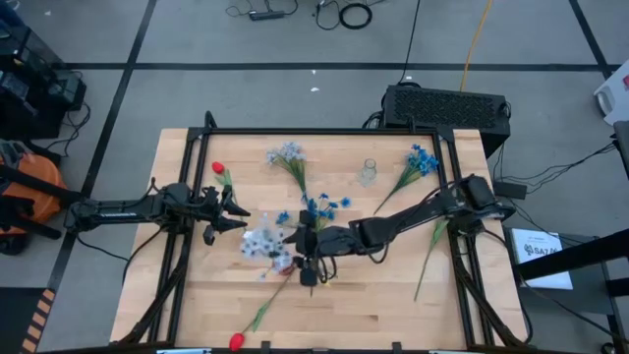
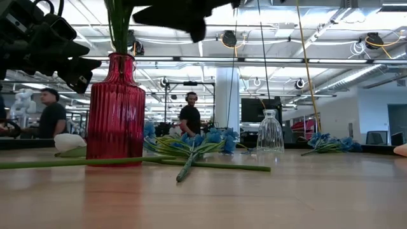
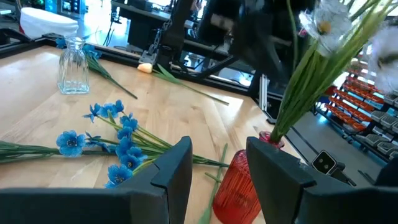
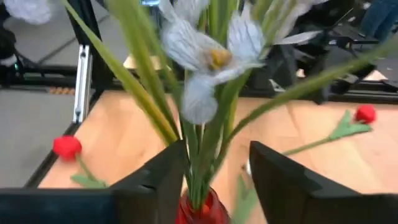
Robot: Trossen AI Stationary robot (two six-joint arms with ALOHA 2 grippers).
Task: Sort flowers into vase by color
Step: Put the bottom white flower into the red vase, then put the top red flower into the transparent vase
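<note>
Right tool [image 4: 214,180] parted around white flower stems [image 4: 205,155] above red vase [image 2: 116,108], left tool [image 3: 217,171] open, empty, beside it

1. High view looks straight down on the whole table [image 1: 393,295].
2. Low view sits at tabletop level, facing the room.
3. Both wrist views look closely at the red vase [image 3: 239,186], also shown low.

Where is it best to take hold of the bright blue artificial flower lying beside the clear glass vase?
Probably its thin green stem near the middle, from straight above: the flower lies flat on the wooden table, stem bare and free there.
</note>
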